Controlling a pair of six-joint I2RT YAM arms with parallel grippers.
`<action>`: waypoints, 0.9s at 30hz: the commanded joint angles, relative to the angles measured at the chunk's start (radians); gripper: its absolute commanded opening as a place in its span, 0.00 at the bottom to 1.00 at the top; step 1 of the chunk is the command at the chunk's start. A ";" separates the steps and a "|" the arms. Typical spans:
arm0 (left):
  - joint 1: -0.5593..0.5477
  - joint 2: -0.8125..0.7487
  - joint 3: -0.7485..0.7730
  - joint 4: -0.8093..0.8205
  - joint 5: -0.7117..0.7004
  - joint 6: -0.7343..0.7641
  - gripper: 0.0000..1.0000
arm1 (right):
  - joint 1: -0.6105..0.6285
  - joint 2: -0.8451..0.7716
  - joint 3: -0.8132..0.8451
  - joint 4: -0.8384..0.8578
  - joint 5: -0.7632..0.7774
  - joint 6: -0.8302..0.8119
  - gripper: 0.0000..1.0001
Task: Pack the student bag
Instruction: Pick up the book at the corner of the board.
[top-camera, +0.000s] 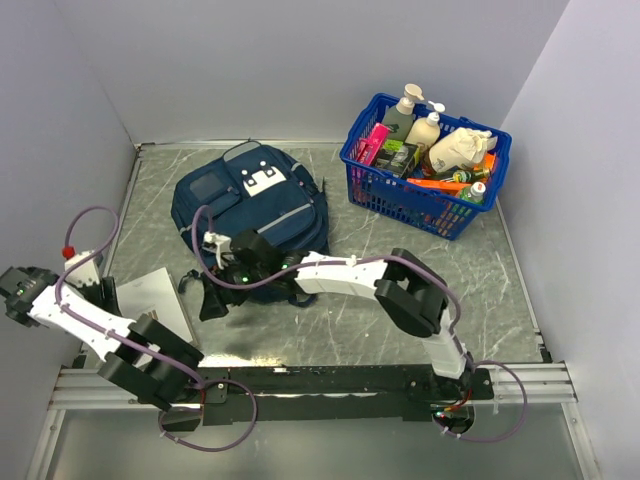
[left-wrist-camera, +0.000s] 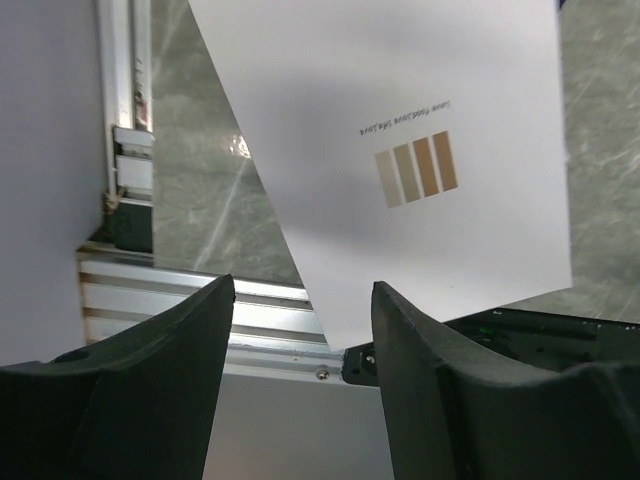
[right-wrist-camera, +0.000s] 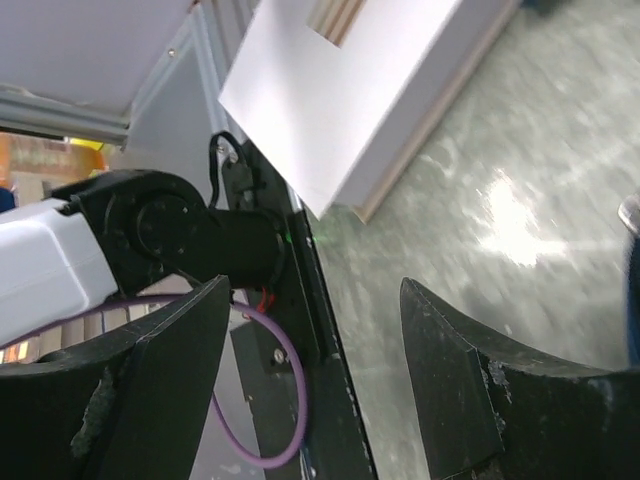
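The student bag (top-camera: 250, 205), a navy backpack with a white patch, lies flat at the back middle of the table. A white book with a brown swatch print (left-wrist-camera: 430, 150) lies near the left front edge (top-camera: 152, 298); its corner also shows in the right wrist view (right-wrist-camera: 350, 90). My left gripper (left-wrist-camera: 300, 330) hangs open over the table's front rail beside the book's corner, nothing between its fingers (top-camera: 103, 297). My right gripper (right-wrist-camera: 315, 310) is open and empty, low over the table between the bag's near edge and the book (top-camera: 213, 298).
A blue plastic basket (top-camera: 372, 190) full of bottles and packets stands at the back right. The left arm's base and purple cable (right-wrist-camera: 290, 420) lie ahead of the right gripper. An aluminium rail (left-wrist-camera: 200, 290) runs along the front edge. Walls close in on three sides.
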 joint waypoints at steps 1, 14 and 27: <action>0.037 0.020 -0.068 0.079 0.009 0.081 0.61 | 0.031 0.072 0.129 0.016 -0.062 -0.010 0.76; 0.035 0.125 -0.217 0.262 0.017 0.078 0.56 | 0.060 0.288 0.339 -0.094 -0.099 -0.027 0.73; -0.020 0.222 -0.277 0.289 0.116 0.139 0.51 | 0.048 0.366 0.391 -0.015 -0.130 0.057 0.59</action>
